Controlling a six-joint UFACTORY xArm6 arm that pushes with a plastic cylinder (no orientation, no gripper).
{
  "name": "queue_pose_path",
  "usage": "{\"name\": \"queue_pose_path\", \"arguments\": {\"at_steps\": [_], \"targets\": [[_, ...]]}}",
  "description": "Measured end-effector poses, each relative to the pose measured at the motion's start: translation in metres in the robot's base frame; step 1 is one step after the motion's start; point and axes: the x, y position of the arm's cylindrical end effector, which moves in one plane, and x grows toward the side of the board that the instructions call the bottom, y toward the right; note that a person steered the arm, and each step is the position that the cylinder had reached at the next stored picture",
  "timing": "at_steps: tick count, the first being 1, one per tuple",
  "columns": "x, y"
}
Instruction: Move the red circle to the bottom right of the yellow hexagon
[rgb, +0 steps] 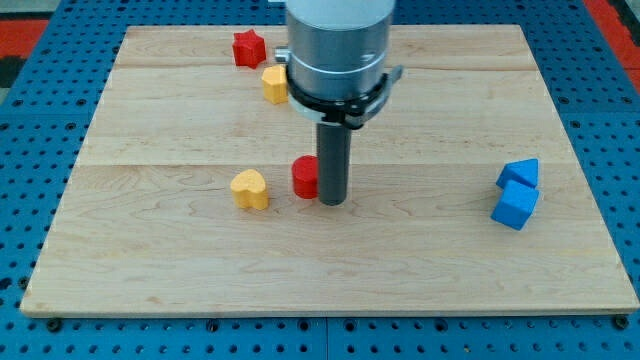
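Observation:
The red circle (304, 177) lies near the board's middle. My tip (331, 201) stands right against its right side, partly hiding it. The yellow hexagon (275, 85) lies toward the view's top, left of the arm's body, which covers its right edge. The red circle is below the hexagon and slightly to its right, well apart from it.
A yellow heart (250, 188) lies just left of the red circle. A red star (248, 48) sits above and left of the hexagon. Two blue blocks (518, 174) (514, 206) touch each other at the view's right. The wooden board (150, 260) rests on a blue pegboard.

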Motion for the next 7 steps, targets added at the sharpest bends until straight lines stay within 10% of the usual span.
{"name": "queue_pose_path", "arguments": {"at_steps": [7], "targets": [[-0.095, -0.049]]}}
